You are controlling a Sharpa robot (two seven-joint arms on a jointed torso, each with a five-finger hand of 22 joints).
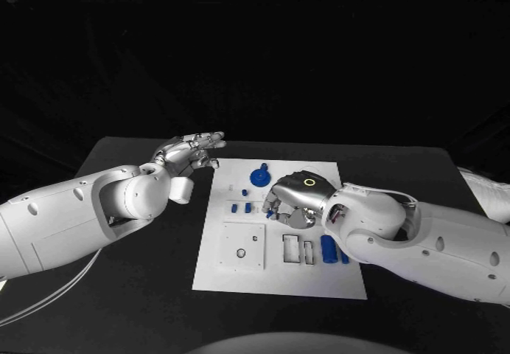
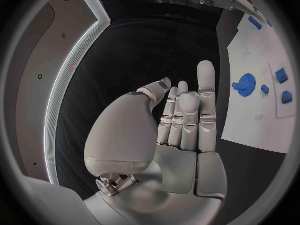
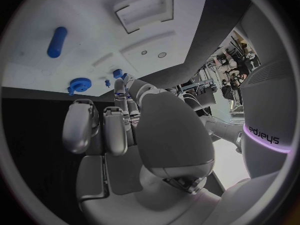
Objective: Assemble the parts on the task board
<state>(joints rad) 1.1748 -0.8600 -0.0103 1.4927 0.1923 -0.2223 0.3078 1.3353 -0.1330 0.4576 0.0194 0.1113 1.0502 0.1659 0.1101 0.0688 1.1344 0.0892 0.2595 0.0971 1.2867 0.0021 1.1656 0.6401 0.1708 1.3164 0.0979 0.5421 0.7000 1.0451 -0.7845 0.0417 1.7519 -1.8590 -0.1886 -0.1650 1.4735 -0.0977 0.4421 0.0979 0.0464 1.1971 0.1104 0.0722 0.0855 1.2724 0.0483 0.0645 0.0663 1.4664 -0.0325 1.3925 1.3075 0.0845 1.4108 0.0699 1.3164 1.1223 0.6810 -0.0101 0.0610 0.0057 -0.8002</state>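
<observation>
Parts under right hand (image 1: 295,198) hidden.

Head camera looking down on the task board (image 1: 278,284), wrist cameras close behind each hand, all sharing the board

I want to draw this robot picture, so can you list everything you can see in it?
table: one, black, under everything.
task board: one, white, middle of the table.
gear: one, blue, at the board's far end.
small parts: at least three, blue, on the board's left side, nearer than the gear.
cylinders: two, blue, near right part of the board, beside the right arm.
square plate: one, white, near left part of the board.
left hand: one, silver, above the table off the board's far left corner, holding nothing.
right hand: one, silver, over the board's middle, fingers down by a small blue piece; it is gripped.
</observation>
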